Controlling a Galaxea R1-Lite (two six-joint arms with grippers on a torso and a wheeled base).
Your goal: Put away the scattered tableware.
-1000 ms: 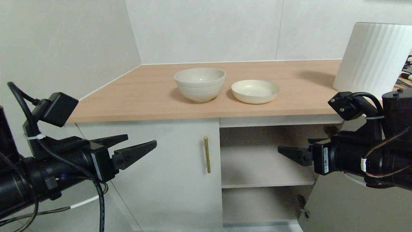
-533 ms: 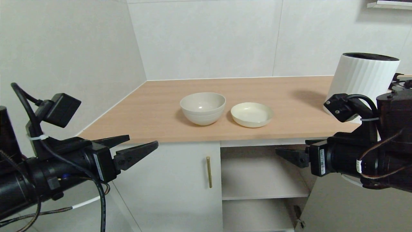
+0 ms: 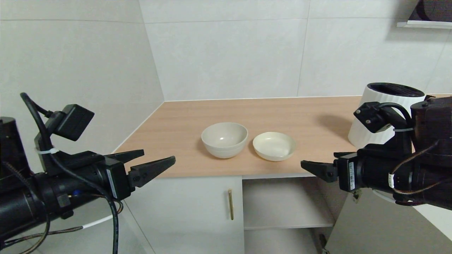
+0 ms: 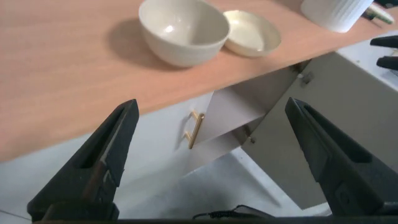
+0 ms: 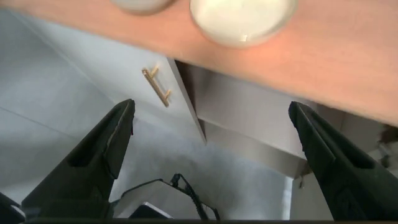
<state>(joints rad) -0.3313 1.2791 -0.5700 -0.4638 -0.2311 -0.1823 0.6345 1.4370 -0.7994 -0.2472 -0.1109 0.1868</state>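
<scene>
Left gripper (image 3: 159, 156) hangs level in front of the cabinet, jaws spread wide and holding nothing, pointing inward toward the front edge of the surface (image 3: 317, 120). My right gripper (image 3: 319, 159) mirrors it from the other side, also wide and empty. I read that spread as readiness for a rim grasp, with both arms held low, forearms roughly horizontal.

The deep bowl (image 3: 224, 139) stands ahead of and above the left gripper, near the front edge. The shallow dish (image 3: 274, 145) sits just beside it, nearer the right gripper; I think a thin gap separates them. Both look within reach.

Below and just inward of the right gripper a cabinet compartment stands open, showing its shelf (image 3: 282, 208), presumably where the pieces go. The closed door's brass handle (image 3: 230, 204) lies lower, between the two grippers.
</scene>
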